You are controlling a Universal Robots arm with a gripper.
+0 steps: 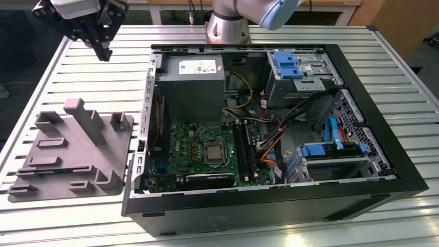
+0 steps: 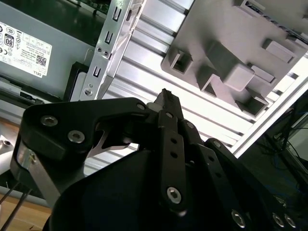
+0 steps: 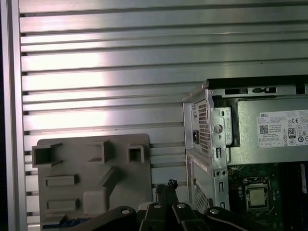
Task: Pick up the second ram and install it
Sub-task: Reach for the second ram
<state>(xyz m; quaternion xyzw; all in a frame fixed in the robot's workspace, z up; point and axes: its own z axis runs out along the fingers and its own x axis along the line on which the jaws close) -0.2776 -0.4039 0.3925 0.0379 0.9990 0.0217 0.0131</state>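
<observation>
Gripper (image 1: 104, 53) — fingers pressed together, empty, high beyond the gray fixture (image 1: 75, 149). Second ram (image 1: 58, 168) — seemingly the dark strip in that fixture's slot. Hazard: descending closed, it could strike the ram or raised blocks.

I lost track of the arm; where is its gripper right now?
At the exterior view's upper left, the gripper hangs over the slatted table, beyond the gray fixture and left of the open computer case.
</observation>
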